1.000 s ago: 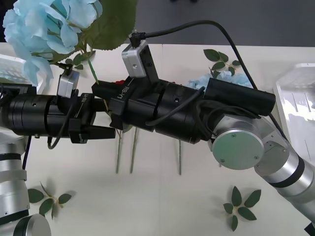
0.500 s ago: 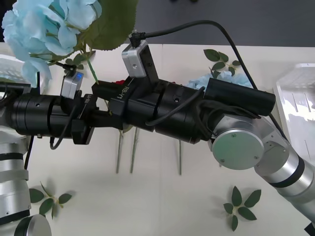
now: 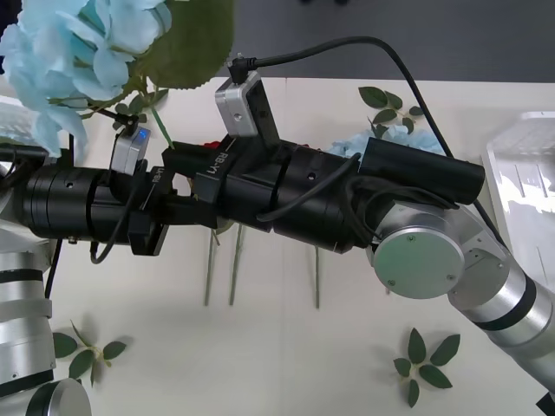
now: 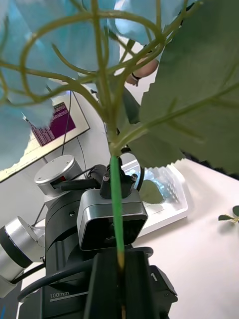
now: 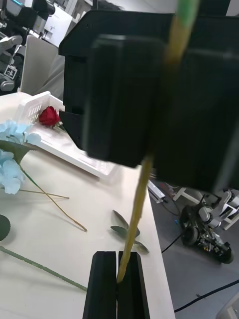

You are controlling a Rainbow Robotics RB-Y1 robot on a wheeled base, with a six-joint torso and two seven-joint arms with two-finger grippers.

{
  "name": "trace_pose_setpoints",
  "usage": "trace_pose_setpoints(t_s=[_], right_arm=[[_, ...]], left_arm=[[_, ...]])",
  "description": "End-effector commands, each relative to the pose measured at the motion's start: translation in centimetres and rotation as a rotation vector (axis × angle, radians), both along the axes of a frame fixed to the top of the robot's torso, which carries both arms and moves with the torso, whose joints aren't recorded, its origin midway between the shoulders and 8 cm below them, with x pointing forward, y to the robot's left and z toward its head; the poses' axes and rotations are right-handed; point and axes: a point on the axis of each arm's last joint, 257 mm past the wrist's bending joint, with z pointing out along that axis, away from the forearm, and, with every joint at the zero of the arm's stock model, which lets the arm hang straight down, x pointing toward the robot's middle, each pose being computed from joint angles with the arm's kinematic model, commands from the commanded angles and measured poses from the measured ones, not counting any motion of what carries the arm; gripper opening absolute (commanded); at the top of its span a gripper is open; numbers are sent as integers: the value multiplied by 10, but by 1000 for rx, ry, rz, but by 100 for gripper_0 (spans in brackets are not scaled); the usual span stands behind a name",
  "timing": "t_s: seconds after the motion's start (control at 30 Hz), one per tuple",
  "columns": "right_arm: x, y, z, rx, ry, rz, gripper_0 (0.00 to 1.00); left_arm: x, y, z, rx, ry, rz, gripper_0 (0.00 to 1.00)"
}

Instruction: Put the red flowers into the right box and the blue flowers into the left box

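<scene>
Since a second ago my left gripper (image 3: 178, 208) has pushed in toward my right gripper (image 3: 192, 178), and the blue flower (image 3: 78, 52) has shifted slightly toward the left of the front view. My two wrists overlap there, so the fingertips are buried between the black housings and hard to make out. The wrist views settle it: my right fingers (image 4: 102, 284) are pressed together on the green stem (image 4: 116, 209), and my left fingers (image 5: 104, 284) are pinched on the stem's pale lower end (image 5: 134, 219), just below the right gripper's black fingers.

The flower head is cut off by the picture's edge in the front view. It is a pale sky-blue cluster of many small petals with a large toothed green leaf (image 3: 186, 43) beside it, held well above the table.

Both forearms lie roughly level over the table (image 3: 286, 347), meeting end to end. More blue petals (image 3: 395, 137) peek out behind my right arm. One red rose (image 5: 49, 115) lies in a white slotted box (image 5: 37, 107), seen from the left wrist.
</scene>
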Motion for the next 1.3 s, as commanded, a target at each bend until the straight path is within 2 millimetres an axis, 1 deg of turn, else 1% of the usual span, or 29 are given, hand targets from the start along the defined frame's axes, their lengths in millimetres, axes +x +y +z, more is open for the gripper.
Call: trace_pose_setpoints(t_s=[0.03,0.07,0.33,0.5,0.7,0.8,0.97,1.0,1.03,1.07,1.1,1.13,1.2,1.23,1.3], right_arm=[[-5,1,19,16,-62,7,83],[-5,1,19,16,-62,7,100],[-5,1,19,16,-62,7,100],[-5,1,19,16,-62,7,100],[-5,1,19,16,-62,7,100],[-5,1,19,16,-62,7,100],[-5,1,19,16,-62,7,100],[4,-9,-6,-15,-17,-19,100],[4,-9,-5,-14,-18,-20,100],[9,-15,-10,-14,-10,-37,100],[12,-20,-1,4,-37,-55,100],[12,-23,-3,1,-36,-59,100],[1,-25,-1,1,-2,-24,100],[-1,-28,3,4,11,-13,100],[-3,-37,5,-12,33,4,100]], left_arm=[[-2,2,-5,-4,-34,7,0],[-2,3,-5,-3,-34,9,0],[-2,5,-5,-7,-32,15,0],[0,11,-3,-15,-29,31,0],[4,31,0,-24,-21,77,0],[4,44,-1,-23,-10,104,0],[8,74,-2,-10,-5,189,0],[8,79,-3,-2,-4,207,0],[9,84,-3,4,-3,222,0],[10,94,-5,25,-5,260,0],[11,103,-7,45,-3,294,0],[13,110,-8,61,-1,322,0],[15,128,-8,85,18,389,0],[14,136,-8,95,31,414,0],[14,153,-6,114,59,471,0]])
